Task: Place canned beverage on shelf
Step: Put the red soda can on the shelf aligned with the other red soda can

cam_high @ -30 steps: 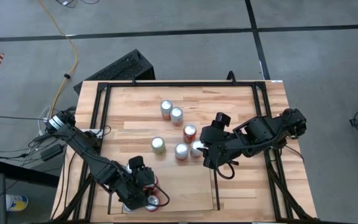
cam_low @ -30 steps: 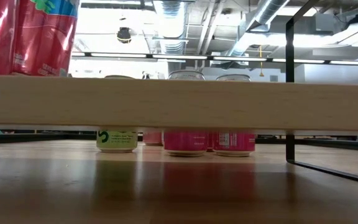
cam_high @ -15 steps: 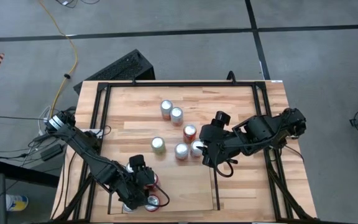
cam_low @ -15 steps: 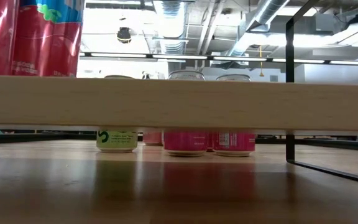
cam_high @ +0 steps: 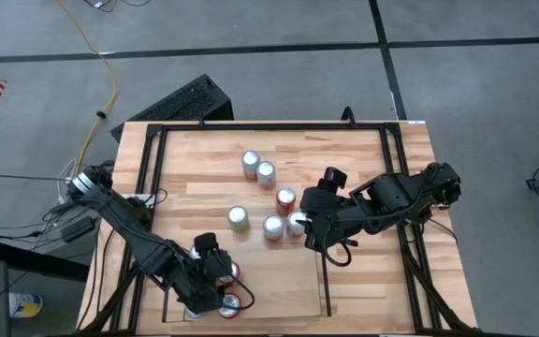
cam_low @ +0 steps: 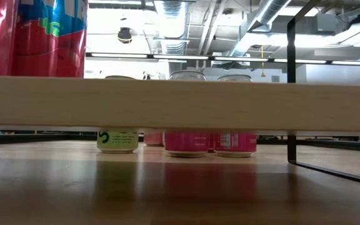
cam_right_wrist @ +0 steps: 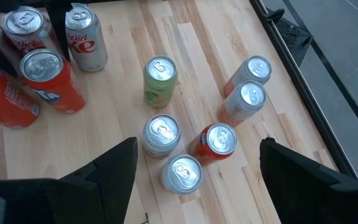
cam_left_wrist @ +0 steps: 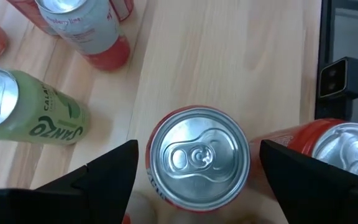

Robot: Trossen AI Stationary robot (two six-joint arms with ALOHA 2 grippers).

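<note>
A red can with a silver top (cam_left_wrist: 197, 155) stands upright on the shelf's wood floor (cam_high: 279, 290) at the table's near left. My left gripper (cam_left_wrist: 197, 180) is open. Its fingers stand on either side of that can, and in the left wrist view a strip of wood shows only on its left. A second red can (cam_left_wrist: 344, 149) stands close beside it. In the low view the red cans (cam_low: 39, 37) stand on the shelf plank (cam_low: 180, 103). My right gripper (cam_right_wrist: 194, 180) hovers open above the loose cans at mid-table, with nothing between its fingers.
Several loose cans stand upright at mid-table, among them a green one (cam_right_wrist: 160, 78), a red one (cam_right_wrist: 216, 140) and two silver-topped ones (cam_right_wrist: 161, 132). A Diet Coke can (cam_right_wrist: 86, 37) stands near the shelf cans. Black rails (cam_high: 324, 281) edge the shelf.
In the low view the red can on the shelf plank has shifted a little toward that picture's right, and its blue label now shows lower. Both arms have kept their places.
</note>
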